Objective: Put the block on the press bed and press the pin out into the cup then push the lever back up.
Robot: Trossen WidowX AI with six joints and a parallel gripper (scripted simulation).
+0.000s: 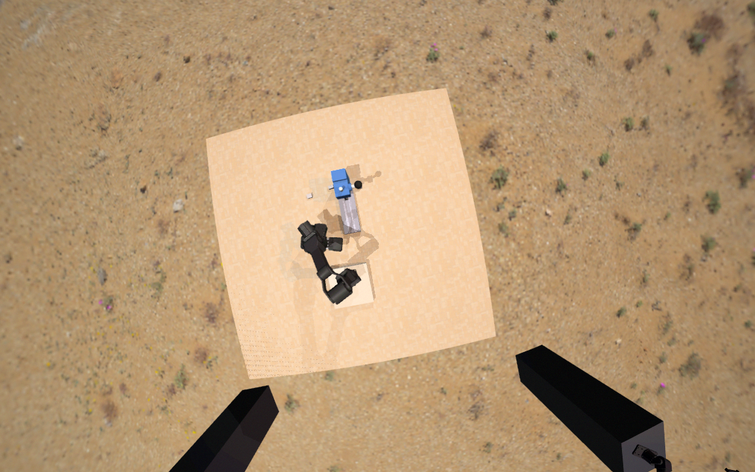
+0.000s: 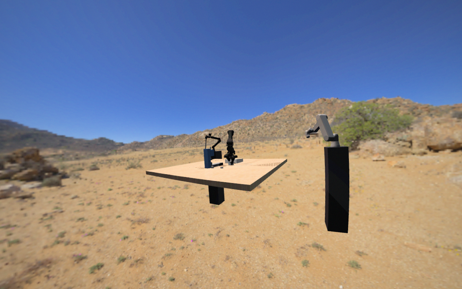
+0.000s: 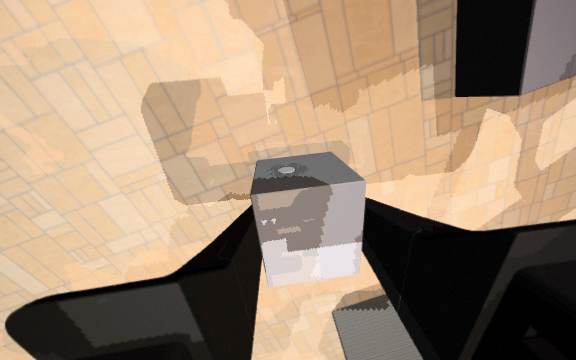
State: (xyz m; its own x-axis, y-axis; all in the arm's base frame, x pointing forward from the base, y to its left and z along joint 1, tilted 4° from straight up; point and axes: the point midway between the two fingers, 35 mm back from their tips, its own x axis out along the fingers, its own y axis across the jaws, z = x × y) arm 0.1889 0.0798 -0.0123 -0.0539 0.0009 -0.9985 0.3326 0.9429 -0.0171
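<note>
Where the block [image 3: 309, 220] sits — the fingers grip.

We are outdoors in a dry, desert-like place; we see sandy, stony ground [image 1: 632, 246] [image 2: 153, 244] dotted with small shrubs, rocky hills [image 2: 282, 118], one green bush [image 2: 369, 120] and open blue sky [image 2: 225, 64] around the worktop [image 1: 415, 176] [image 2: 189, 173] [image 3: 208, 30].
</note>
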